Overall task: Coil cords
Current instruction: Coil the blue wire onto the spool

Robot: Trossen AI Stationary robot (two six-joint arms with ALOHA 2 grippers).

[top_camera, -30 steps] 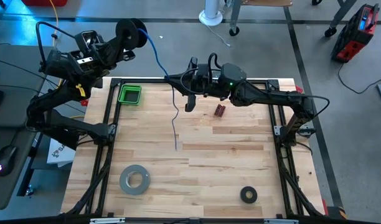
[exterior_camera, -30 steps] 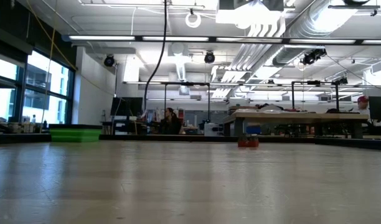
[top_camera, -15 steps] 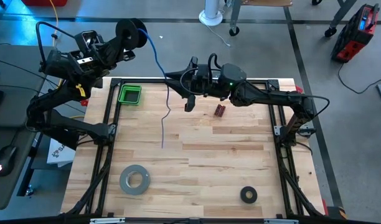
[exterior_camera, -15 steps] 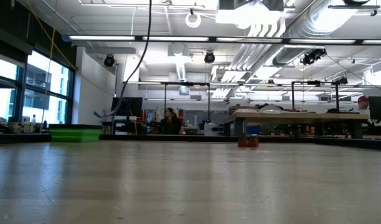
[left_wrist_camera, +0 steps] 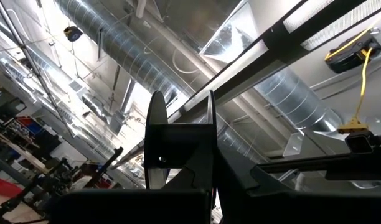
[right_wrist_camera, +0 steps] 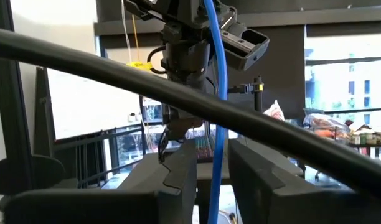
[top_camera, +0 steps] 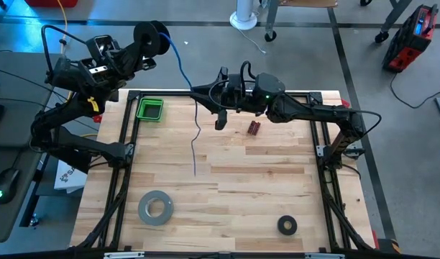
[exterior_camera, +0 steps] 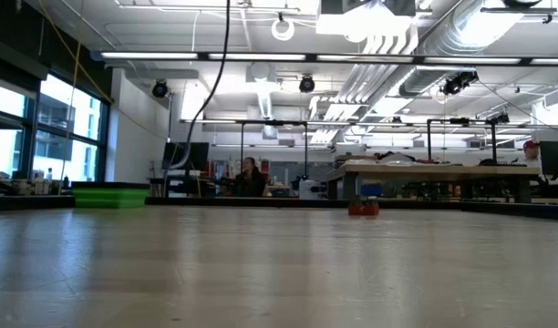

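Cord: thin blue cord point(top_camera: 182, 66), running from the spool point(top_camera: 149, 36) down between the right tool's fingers, tail hanging below.
Left tool point(top_camera: 143, 52): clenched on the black spool.
Right tool point(top_camera: 196, 93): parted, cord loose between.

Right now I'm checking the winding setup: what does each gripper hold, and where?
Left gripper is shut on the black spool. The blue cord runs between the right gripper's fingers; whether they pinch it cannot be told.

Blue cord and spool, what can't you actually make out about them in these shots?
- Whether the blue cord is pinched: right wrist view shows it running between the right gripper fingers, contact unclear.
- Turns on the black spool: too small in the high view; edge-on in the left wrist view, partly behind the left gripper.
- Cord's hanging end: low view shows a dark silhouette leaving the top edge.
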